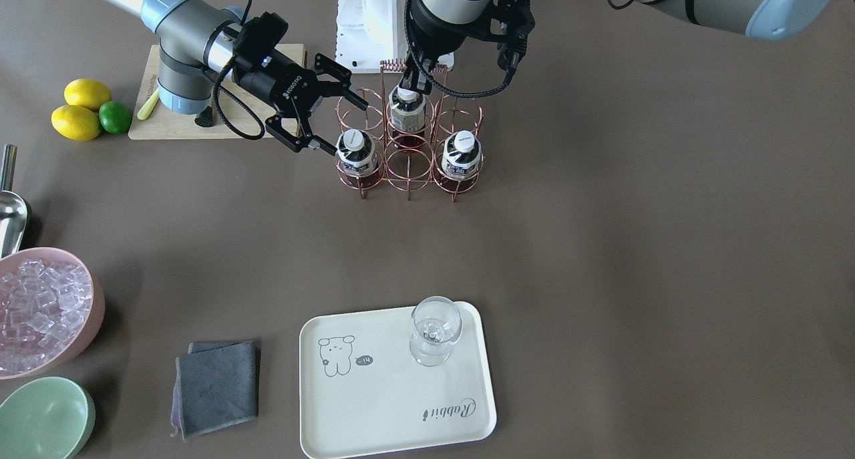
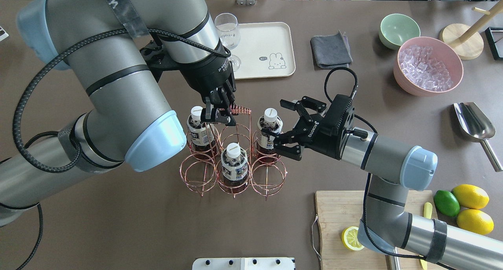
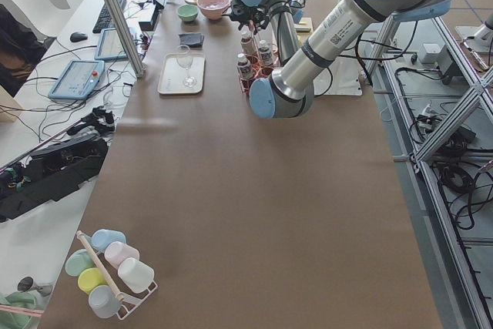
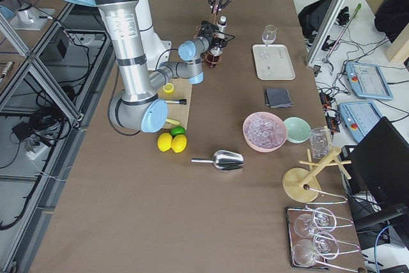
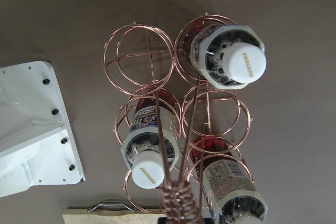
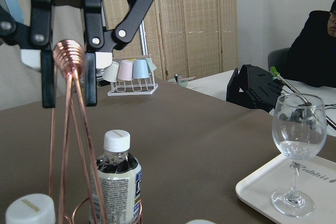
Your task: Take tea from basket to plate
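The rose-gold wire basket [image 2: 196, 172] stands mid-table with three tea bottles [image 2: 198, 129] [image 2: 235, 164] [image 2: 269, 129] upright in its rings. My left gripper [image 2: 218, 116] hangs over it, shut on the handle's coil [image 6: 68, 55], with a finger [image 6: 90, 80] on each side. My right gripper [image 2: 279, 123] is open and empty beside the right-hand bottle, a little apart from it. In the front-facing view that bottle [image 1: 354, 153] is just below the right gripper [image 1: 347, 128]. The cream plate [image 1: 374, 392] lies at the far side.
A wine glass [image 1: 434, 329] stands on the plate's corner. Beside the plate are a grey cloth [image 1: 217, 385], a green bowl [image 1: 43, 419], a pink bowl of ice [image 1: 43, 309] and a metal scoop [image 2: 475, 124]. A cutting board [image 2: 342, 211] with lemons [image 2: 471, 197] lies near my right arm.
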`<state>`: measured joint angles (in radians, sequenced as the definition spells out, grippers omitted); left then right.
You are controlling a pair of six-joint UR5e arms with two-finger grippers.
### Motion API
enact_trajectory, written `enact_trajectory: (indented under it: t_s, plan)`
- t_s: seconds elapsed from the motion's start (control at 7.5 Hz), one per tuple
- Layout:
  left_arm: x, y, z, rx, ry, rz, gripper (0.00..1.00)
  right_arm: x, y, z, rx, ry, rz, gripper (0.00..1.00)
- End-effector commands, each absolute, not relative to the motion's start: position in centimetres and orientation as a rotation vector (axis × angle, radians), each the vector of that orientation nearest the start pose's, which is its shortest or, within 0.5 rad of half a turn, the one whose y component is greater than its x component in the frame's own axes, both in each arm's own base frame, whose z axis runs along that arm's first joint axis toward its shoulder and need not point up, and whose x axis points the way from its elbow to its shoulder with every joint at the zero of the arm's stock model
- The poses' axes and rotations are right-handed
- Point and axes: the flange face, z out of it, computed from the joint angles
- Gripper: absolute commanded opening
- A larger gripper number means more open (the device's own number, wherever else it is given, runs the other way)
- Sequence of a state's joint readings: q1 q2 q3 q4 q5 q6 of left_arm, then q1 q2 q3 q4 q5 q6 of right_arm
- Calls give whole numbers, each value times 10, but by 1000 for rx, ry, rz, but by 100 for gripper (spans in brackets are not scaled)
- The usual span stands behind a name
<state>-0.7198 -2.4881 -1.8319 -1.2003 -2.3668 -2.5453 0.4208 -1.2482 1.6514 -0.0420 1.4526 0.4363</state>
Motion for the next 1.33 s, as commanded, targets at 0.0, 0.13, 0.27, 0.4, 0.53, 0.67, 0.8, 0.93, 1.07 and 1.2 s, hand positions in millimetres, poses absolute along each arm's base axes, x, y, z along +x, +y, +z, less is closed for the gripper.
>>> enact_trajectory:
  t_s: [0.0, 0.13, 0.27, 0.4, 0.53, 0.67, 0.8, 0.93, 1.07, 1.2]
  plan:
    - [417, -447, 35, -899, 703, -1201, 0, -448, -361, 285, 1414, -1313, -361, 77]
    - [418, -446, 36, -901, 702, -1199, 0, -447, -361, 285, 1414, -1312, -357, 77]
    - [420, -443, 34, -902, 702, -1192, 0, -447, -362, 285, 1414, -1310, -357, 77]
    - [422, -443, 36, -903, 696, -1193, 0, -446, -364, 285, 1416, -1308, -355, 77]
    - [421, -444, 36, -903, 696, -1195, 0, -445, -365, 285, 1417, -1306, -350, 77]
    - [420, -445, 36, -902, 697, -1198, 0, -444, -368, 285, 1412, -1305, -338, 77]
    - [421, -445, 37, -902, 695, -1197, 0, -444, -369, 283, 1408, -1303, -336, 77]
    - [422, -446, 37, -902, 694, -1198, 0, -446, -370, 282, 1406, -1301, -337, 77]
    - [422, -445, 37, -903, 693, -1197, 0, -446, -370, 281, 1404, -1300, -337, 77]
    - [423, -444, 37, -903, 692, -1196, 0, -447, -370, 280, 1401, -1302, -335, 77]
